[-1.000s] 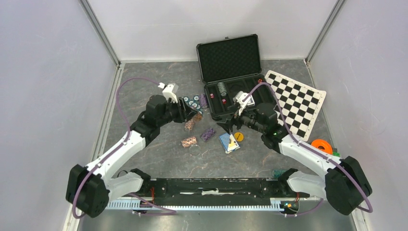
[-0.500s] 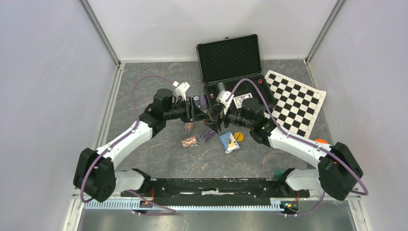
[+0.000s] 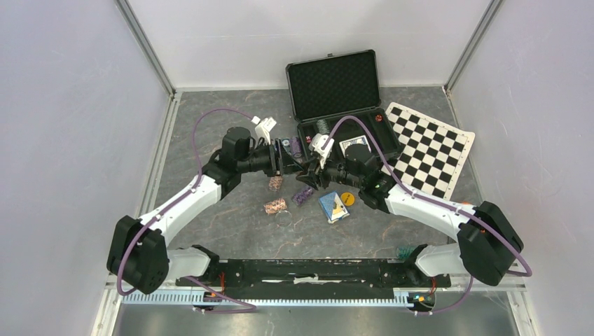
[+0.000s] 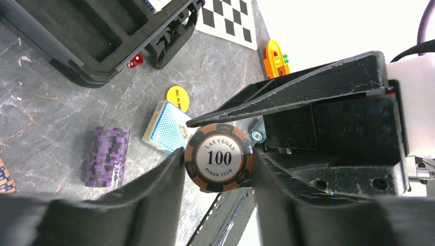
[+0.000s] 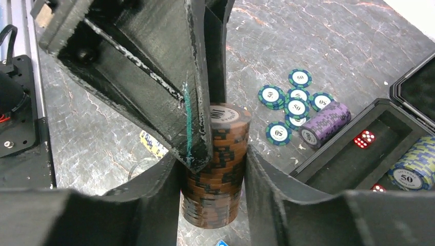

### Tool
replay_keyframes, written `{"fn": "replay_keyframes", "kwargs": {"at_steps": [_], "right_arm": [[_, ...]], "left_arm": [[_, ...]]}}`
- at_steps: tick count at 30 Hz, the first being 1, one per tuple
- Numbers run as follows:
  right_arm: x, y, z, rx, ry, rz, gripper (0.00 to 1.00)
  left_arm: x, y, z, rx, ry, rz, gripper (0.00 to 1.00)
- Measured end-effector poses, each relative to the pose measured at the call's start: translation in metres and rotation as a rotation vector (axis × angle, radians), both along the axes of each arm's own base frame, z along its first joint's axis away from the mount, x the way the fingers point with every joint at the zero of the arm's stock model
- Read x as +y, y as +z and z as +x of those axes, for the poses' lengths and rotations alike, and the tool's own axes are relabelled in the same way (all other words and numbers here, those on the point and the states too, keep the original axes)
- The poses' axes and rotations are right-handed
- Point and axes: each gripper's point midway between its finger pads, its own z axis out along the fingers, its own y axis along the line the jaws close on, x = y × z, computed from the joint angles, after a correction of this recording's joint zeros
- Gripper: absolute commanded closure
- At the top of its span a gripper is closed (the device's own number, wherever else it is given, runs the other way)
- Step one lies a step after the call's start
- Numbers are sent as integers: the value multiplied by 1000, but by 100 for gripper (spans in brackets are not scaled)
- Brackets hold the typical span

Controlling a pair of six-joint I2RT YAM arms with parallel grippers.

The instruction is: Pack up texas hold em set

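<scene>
Looking just in front of the left corner of the open case (image 3: 335, 85), I see both arms meeting over one brown stack (image 5: 218, 197) of chips. The left gripper (image 4: 217, 155) is opening around this stack, its two fingers releasing the sides, and the top chip with "100" faces its camera. The right gripper (image 5: 211, 154) clamps the same stack, one finger touching each side, with a left finger crossing in front of it. The stack is lying on its side between them; it does not touch the floor. In front of the case lie a purple stack (image 3: 302, 195), a blue deck (image 3: 333, 206) and the yellow button (image 3: 347, 199) just beside the deck. To the left of the case are loose teal chips (image 5: 290, 105) and another purple roll (image 5: 324, 123) near its wall. Inside the case I see red dice (image 5: 364, 139) in one slot and a second deck (image 3: 352, 143). The mat (image 3: 429, 147) lies to the right of the case.
</scene>
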Motion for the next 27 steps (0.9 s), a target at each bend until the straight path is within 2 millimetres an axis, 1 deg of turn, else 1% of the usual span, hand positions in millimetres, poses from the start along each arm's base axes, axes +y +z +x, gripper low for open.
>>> {"fn": "replay_keyframes", "kwargs": {"at_steps": [1, 2, 4, 6, 7, 8, 11, 13, 14, 15, 16, 18, 20, 21, 22, 24, 27], "right_arm": [[0, 1, 1, -1, -4, 3, 67], [-1, 1, 2, -3, -12, 1, 68], [-5, -4, 5, 4, -41, -16, 68], [-10, -8, 11, 7, -85, -35, 67], [-13, -10, 15, 8, -113, -44, 71], [-17, -12, 19, 9, -148, -54, 72], [-32, -23, 37, 29, -282, -86, 74], [-42, -35, 50, 58, -360, -112, 74], [-47, -40, 57, 71, -394, -123, 78], [-52, -47, 68, 86, -440, -143, 79], [-53, -50, 74, 92, -459, -151, 80], [-55, -56, 97, 100, -519, -167, 81], [-53, -57, 120, 93, -565, -159, 81], [-49, -57, 128, 88, -573, -151, 81], [-52, -57, 138, 86, -594, -144, 81], [-49, -57, 157, 77, -616, -124, 82], [-44, -55, 187, 57, -644, -91, 82]], "left_arm": [[0, 1, 1, -3, 2, 1, 10], [0, 2, 1, -1, 5, -3, 1], [2, 12, 5, -15, 29, -15, 0], [10, 24, 10, -48, 72, -26, 0], [19, 32, 15, -75, 114, -34, 0], [27, 39, 19, -97, 152, -39, 0], [68, 60, 34, -166, 333, -50, 0], [88, 68, 39, -195, 427, -44, 0], [95, 71, 40, -206, 456, -41, 0], [99, 73, 39, -218, 483, -39, 0], [102, 73, 38, -220, 495, -36, 0], [108, 67, 35, -224, 527, -28, 0], [114, 52, 32, -210, 559, -11, 0], [117, 44, 30, -200, 571, -4, 0], [119, 34, 27, -186, 582, 6, 0], [123, 15, 23, -163, 597, 25, 0], [128, 0, 19, -146, 617, 44, 0]]}}
